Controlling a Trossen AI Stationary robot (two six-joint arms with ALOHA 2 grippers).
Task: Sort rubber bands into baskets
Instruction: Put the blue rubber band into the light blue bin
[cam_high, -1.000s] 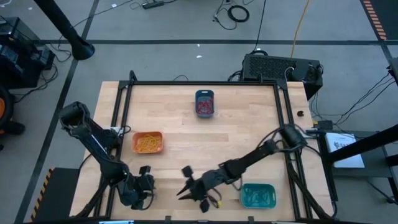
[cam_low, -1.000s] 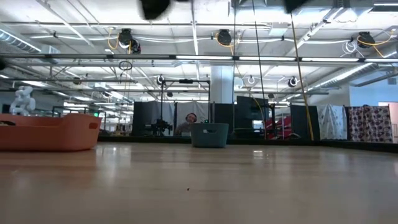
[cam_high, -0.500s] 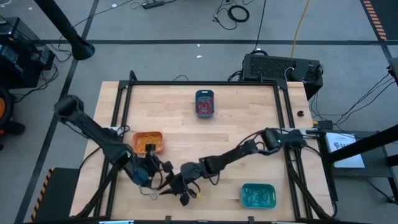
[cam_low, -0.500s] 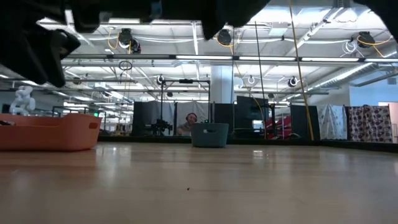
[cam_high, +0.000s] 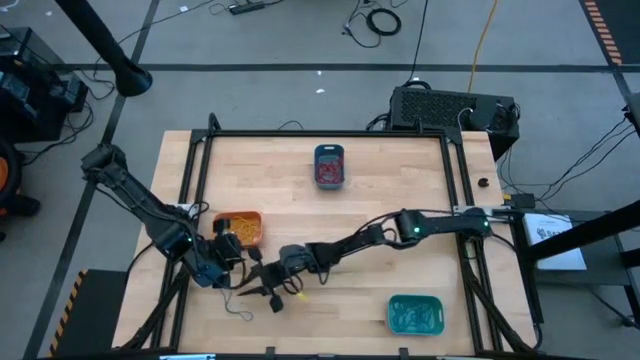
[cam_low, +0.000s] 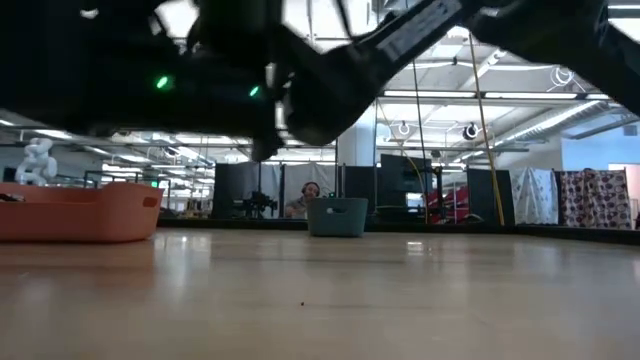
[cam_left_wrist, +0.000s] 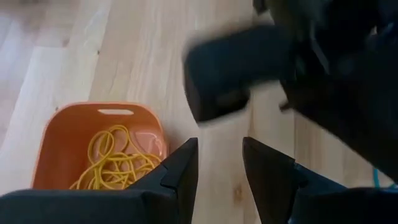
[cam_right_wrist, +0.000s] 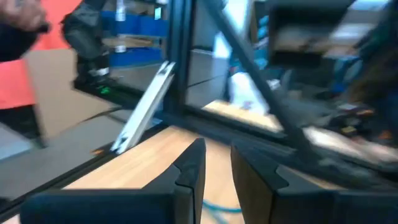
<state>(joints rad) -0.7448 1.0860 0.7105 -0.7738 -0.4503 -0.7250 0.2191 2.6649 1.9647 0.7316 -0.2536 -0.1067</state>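
Note:
The orange basket (cam_high: 250, 238) lies at the table's left and holds yellow rubber bands (cam_high: 236, 230); it also shows in the left wrist view (cam_left_wrist: 62, 134) with the bands (cam_left_wrist: 115, 158). The dark teal basket (cam_high: 329, 152) at the far middle holds red bands (cam_high: 328, 172). The turquoise basket (cam_high: 414, 314) lies near the front right. My left gripper (cam_high: 232, 258) is open just in front of the orange basket, its fingers (cam_left_wrist: 183, 165) apart and empty. My right gripper (cam_high: 258, 292) is open close beside it, reaching across from the right (cam_right_wrist: 216, 165).
A black frame rail (cam_high: 330, 134) borders the table. A black box (cam_high: 450, 108) stands behind the far right corner. In the low view both arms show as dark shapes overhead (cam_low: 250, 70). Bare wood lies between the baskets (cam_high: 380, 190).
My right gripper has swept toward the table's left along the near side, from beside the turquoise basket to beside my left gripper. My left gripper has gone toward the far edge, up to the orange basket.

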